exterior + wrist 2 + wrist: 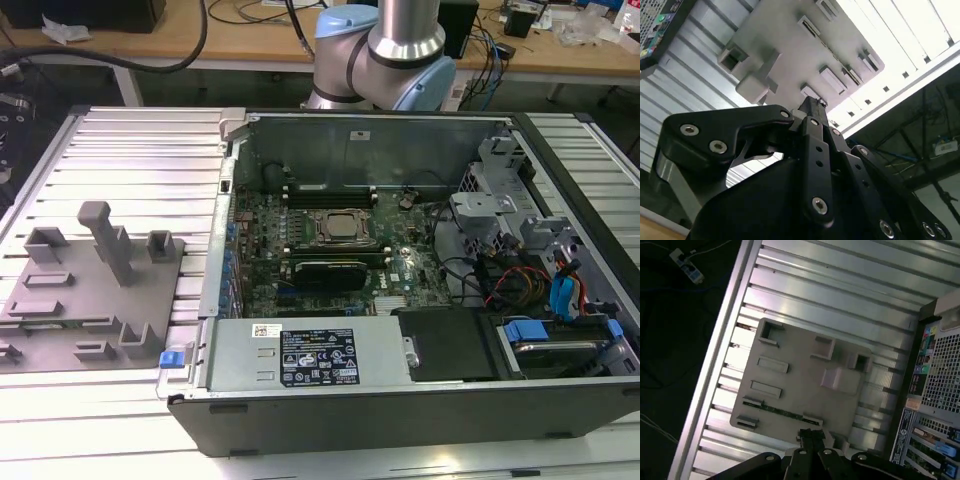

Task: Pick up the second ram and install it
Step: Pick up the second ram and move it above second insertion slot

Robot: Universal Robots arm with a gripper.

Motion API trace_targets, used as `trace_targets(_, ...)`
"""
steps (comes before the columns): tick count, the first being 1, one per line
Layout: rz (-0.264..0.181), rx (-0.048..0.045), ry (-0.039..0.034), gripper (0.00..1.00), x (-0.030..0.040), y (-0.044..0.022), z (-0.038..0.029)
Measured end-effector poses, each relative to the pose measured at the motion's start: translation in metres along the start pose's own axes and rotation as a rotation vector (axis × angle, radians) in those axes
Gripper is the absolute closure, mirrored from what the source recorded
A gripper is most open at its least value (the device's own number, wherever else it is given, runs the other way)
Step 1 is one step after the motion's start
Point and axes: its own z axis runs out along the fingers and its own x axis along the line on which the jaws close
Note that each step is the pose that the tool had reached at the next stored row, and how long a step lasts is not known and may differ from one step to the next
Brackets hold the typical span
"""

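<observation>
First wrist view: the end effector point(810, 432) hangs above a grey fixture point(790, 387) that rests on the ribbed tabletop point(840, 295).
Ram: a thin dark green strip point(777, 411) seated in a fixture slot, just ahead of the fingertips and below them, not touched.
End effector state: clenched in both wrist views, the fingertips point(812, 104) drawn together with nothing between them.
Step in hand: by my reading, the approach to the ram, which is not yet grasped.
Doing it well: the fingers must part wider than the strip is thick. They should straddle its two flat faces, not its ends.
Centring: grip near the middle of its length, so it lifts level and does not tip.
Descent: come straight down in line with the slot. A slanted entry could wedge the ram against the slot walls or drag the fixture.
Grip force: modest, since the board is thin and carries chips.
Case: the computer case point(400, 250) lies well apart from the end effector, off to one side.
Arm pose: in the exterior view the arm point(390, 40) stands behind the case and rises out of frame. The wrist is held high over the fixture, end effector pointing down at it.
</observation>
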Motion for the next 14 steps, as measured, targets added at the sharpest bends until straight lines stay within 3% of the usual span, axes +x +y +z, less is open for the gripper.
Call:
trace_targets(3,-0.076,-0.0017,0.0035,0.89,0.0,0.0,0.0)
trace_targets(7,-0.122,-0.0028,0.0055,0.89,0.0,0.0,0.0)
trace_targets(14,-0.259,-0.0061,0.0118,0.89,0.0,0.0,0.0)
